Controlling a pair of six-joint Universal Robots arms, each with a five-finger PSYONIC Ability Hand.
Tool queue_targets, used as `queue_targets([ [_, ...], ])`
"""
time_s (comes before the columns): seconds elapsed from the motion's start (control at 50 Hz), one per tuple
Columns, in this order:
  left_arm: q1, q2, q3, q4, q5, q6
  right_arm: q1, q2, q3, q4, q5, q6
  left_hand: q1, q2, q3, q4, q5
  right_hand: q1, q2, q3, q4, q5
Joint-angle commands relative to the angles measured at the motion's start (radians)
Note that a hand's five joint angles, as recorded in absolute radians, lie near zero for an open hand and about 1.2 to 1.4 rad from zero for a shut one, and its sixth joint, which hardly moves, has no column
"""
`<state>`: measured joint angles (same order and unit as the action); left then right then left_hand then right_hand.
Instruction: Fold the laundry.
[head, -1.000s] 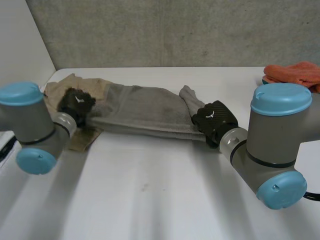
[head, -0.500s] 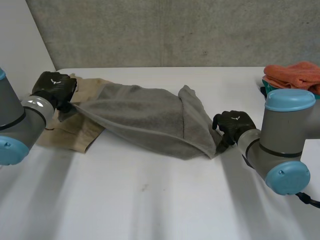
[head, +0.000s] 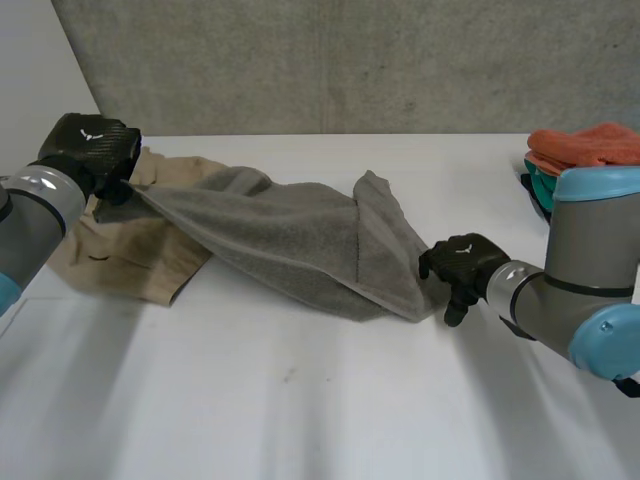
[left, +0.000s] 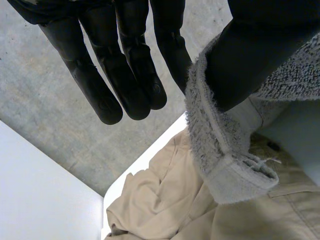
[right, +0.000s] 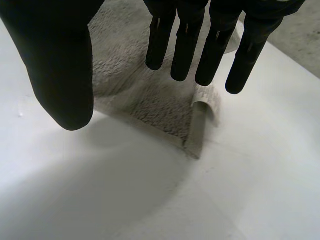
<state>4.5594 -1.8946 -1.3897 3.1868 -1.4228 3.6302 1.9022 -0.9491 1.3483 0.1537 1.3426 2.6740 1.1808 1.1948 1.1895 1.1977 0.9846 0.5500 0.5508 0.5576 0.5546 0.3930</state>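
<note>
White desk (head: 300, 400), grey concrete wall (head: 350, 60) behind. One grey towel (head: 290, 240), one beige garment (head: 130, 255), one orange cloth (head: 585, 148). The left hand (head: 85, 150) pinches the towel's corner; the right hand (head: 460, 265) has its fingers spread

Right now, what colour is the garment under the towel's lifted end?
Beige; the garment beneath the grey towel shows best in the left wrist view.

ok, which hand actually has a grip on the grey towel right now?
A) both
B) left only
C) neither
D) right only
B. In its wrist view the left hand pinches the grey towel at its hemmed edge between thumb and a finger. The right hand has straight fingers spread from the thumb, and that end of the towel lies loose on the table.
</note>
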Motion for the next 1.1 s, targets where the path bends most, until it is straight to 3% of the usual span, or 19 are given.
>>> queue_targets([
  [0.02, -0.017, 0.002, 0.003, -0.008, 0.005, -0.002, 0.034, 0.024, 0.009, -0.006, 0.013, 0.193, 0.215, 0.201, 0.207, 0.199, 0.237, 0.062, 0.061, 0.054, 0.057, 0.045],
  [0.14, -0.027, 0.005, 0.009, -0.008, 0.004, -0.004, 0.073, 0.046, 0.015, -0.046, 0.061, 0.322, 0.215, 0.201, 0.207, 0.199, 0.237, 0.056, 0.055, 0.048, 0.052, 0.039],
  [0.26, -0.022, 0.008, 0.017, -0.011, 0.004, -0.005, 0.100, 0.073, -0.008, -0.085, 0.115, 0.325, 0.215, 0.201, 0.207, 0.199, 0.237, 0.100, 0.099, 0.092, 0.095, 0.082],
  [0.4, -0.011, 0.034, 0.020, -0.025, 0.005, -0.025, 0.116, 0.118, -0.058, -0.146, 0.138, 0.340, 0.215, 0.201, 0.207, 0.199, 0.237, 0.332, 0.331, 0.324, 0.327, 0.314],
  [0.56, -0.008, 0.071, 0.008, -0.042, 0.010, -0.050, 0.116, 0.124, -0.080, -0.212, 0.167, 0.374, 0.215, 0.201, 0.207, 0.199, 0.237, 0.845, 0.845, 0.838, 0.841, 0.828],
  [0.72, -0.008, 0.109, -0.006, -0.077, 0.018, -0.055, 0.103, 0.109, -0.084, -0.198, 0.141, 0.365, 0.215, 0.201, 0.207, 0.199, 0.237, 0.846, 0.845, 0.839, 0.842, 0.829],
  [0.8, -0.008, 0.146, -0.023, -0.139, 0.030, -0.041, 0.066, 0.027, -0.060, -0.145, 0.129, 0.275, 0.215, 0.201, 0.207, 0.199, 0.237, 0.846, 0.845, 0.839, 0.842, 0.829],
  [0.96, 0.018, 0.319, -0.071, -0.289, 0.142, 0.033, -0.080, -0.412, 0.017, -0.004, 0.063, -0.210, 0.215, 0.201, 0.207, 0.199, 0.237, 0.846, 0.845, 0.839, 0.842, 0.829],
  [1.1, 0.019, 0.419, -0.075, -0.309, 0.182, 0.013, -0.100, -0.536, -0.031, 0.119, 0.038, -0.244, 0.215, 0.201, 0.207, 0.199, 0.237, 0.846, 0.845, 0.839, 0.842, 0.829],
])
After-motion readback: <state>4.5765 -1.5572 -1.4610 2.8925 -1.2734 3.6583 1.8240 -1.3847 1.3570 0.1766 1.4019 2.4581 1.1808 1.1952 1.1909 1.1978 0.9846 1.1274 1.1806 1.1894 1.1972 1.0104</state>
